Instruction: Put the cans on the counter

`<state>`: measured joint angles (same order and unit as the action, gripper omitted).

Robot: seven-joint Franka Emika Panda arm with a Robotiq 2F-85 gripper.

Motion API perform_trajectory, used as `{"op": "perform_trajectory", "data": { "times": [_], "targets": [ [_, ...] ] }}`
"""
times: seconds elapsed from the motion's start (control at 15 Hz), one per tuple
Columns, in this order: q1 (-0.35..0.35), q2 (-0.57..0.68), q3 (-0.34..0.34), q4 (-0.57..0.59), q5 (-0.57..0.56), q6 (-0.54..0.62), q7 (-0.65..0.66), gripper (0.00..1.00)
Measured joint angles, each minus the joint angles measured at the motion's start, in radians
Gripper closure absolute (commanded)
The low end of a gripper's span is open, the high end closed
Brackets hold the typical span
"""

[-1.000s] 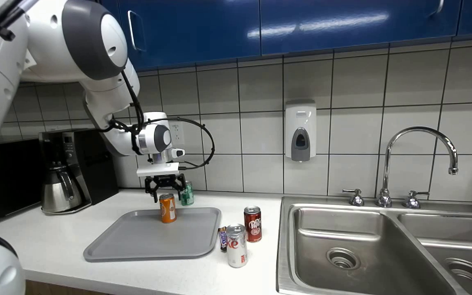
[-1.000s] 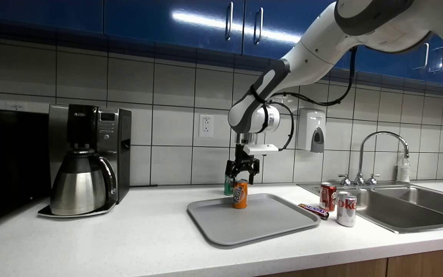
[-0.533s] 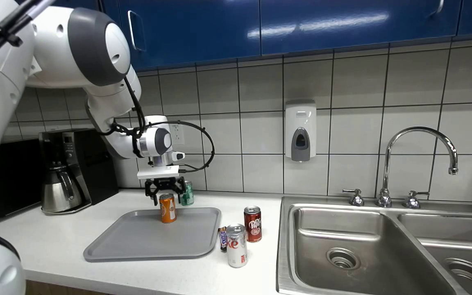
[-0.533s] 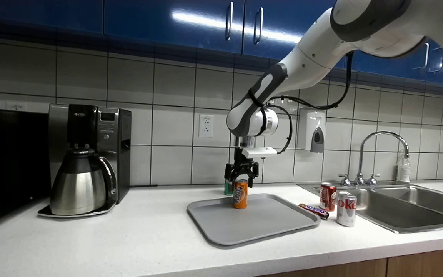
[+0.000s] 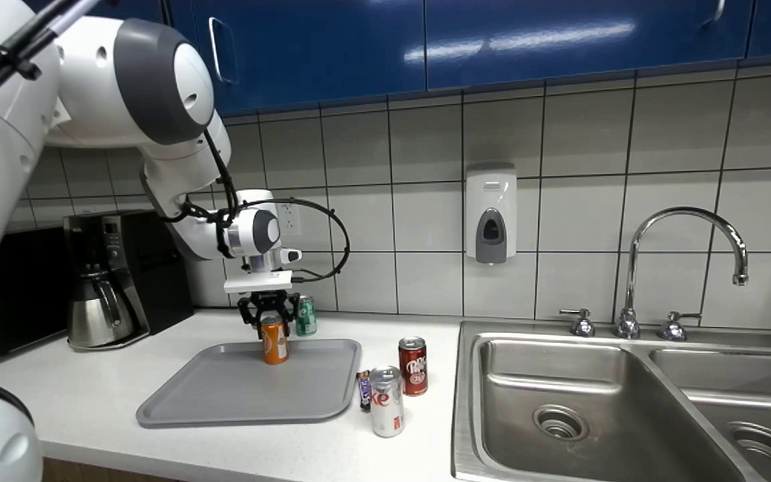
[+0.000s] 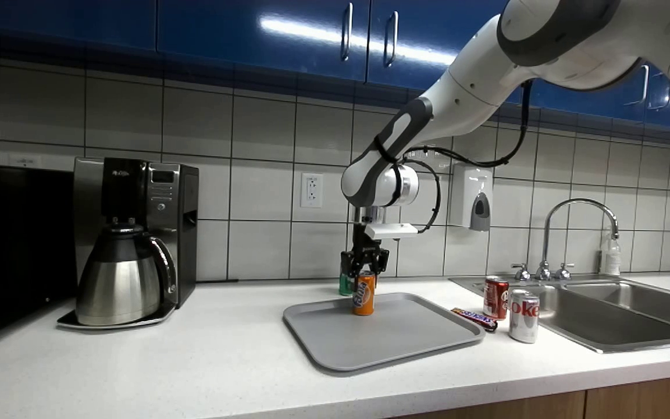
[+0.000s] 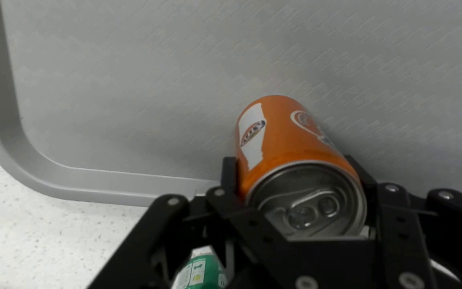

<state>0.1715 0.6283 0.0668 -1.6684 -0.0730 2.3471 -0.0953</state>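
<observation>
Hand [image 5: 273, 328] drawn in since half a second ago, now gripping the orange can [image 7: 283, 136] by both sides; can unmoved, upright in the grey tray [image 5: 225, 395], near its wall-side edge. Dark red can [image 5: 413, 369] and silver-white can [image 5: 387, 405] upright on the worktop [image 5: 98, 402], between tray and steel sink [image 5: 467, 402].

A kitchen, clearly, and there's the sink [image 5: 620, 402], steel, double-bowled, gleaming over on the right! An arched chrome faucet [image 5: 630, 284] rises at its far edge. Across the far side runs a tiled wall [image 6: 259, 189], a soap dispenser [image 5: 491, 214] fixed to it and an outlet [image 6: 312, 190] further left. Up above, glossy blue cabinets [image 5: 312, 47]; down below, wood-toned fronts [image 6: 649, 401] at the near side, under a long off-white counter [image 6: 195, 361]. And on the left, a coffee maker [image 6: 163, 198], its steel pot [image 6: 117, 291] in place! Home or office kitchen? Impossible to tell.
</observation>
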Motion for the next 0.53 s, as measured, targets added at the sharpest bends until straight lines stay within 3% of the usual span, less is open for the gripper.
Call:
{"op": "perform_trajectory", "data": {
  "times": [0.53],
  "targets": [
    [-0.004,-0.001,-0.013,0.035,-0.003,-0.029,0.0,0.62]
  ]
}}
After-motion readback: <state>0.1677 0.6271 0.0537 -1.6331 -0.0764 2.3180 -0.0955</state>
